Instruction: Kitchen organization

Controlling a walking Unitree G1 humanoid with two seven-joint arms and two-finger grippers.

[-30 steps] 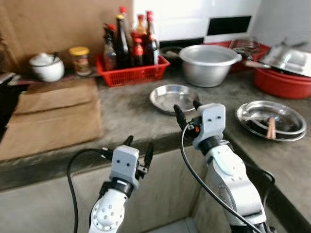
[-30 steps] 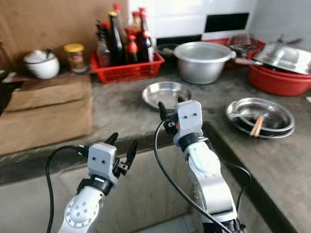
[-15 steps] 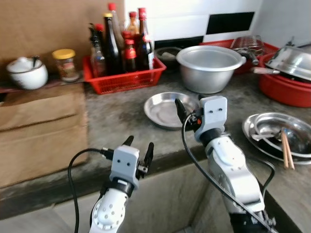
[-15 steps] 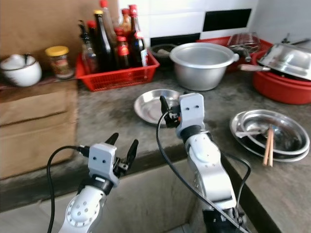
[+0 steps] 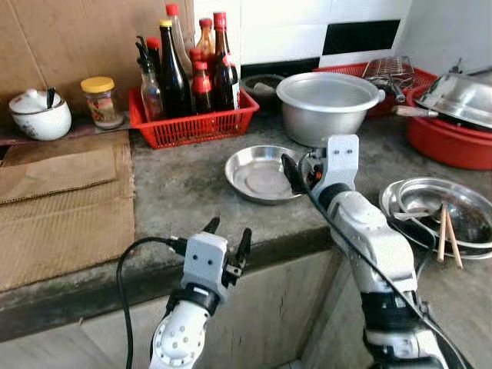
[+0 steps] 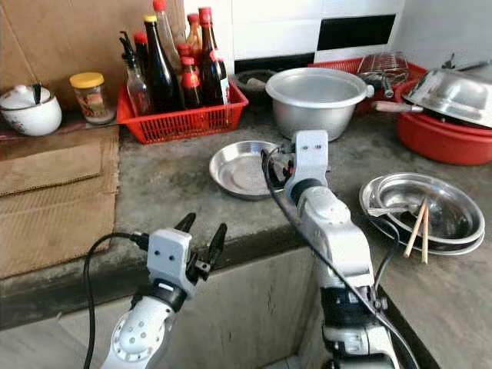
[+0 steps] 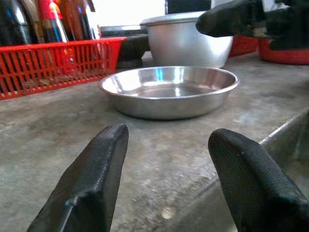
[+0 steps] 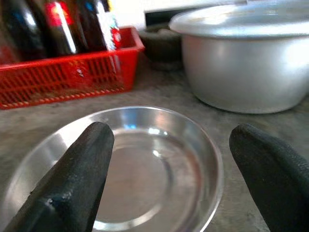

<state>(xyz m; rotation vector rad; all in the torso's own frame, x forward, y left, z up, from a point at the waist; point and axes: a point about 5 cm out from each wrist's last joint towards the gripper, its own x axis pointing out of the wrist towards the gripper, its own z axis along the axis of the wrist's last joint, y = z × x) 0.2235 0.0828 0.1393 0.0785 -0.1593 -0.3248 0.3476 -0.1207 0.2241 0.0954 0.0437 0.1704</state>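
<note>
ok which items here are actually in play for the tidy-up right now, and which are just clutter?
In play:
right gripper, open, at the near rim of the shallow steel dish
left gripper, open, low at the counter edge

Lying about:
red bottle basket
aluminium pot
steel plates with chopsticks
red basin
yellow-lidded jar
white lidded bowl

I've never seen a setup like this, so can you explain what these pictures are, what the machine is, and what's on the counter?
It is a humanoid robot with two silver arms, each ending in two black fingers. Two pictures come from its head, two from its wrists. The right gripper hovers open over a shallow steel dish on a concrete counter; the left gripper waits open at the counter's edge. Neither holds anything. Behind stand a red basket of bottles, a metal pot, and a steel plate with chopsticks.
</note>
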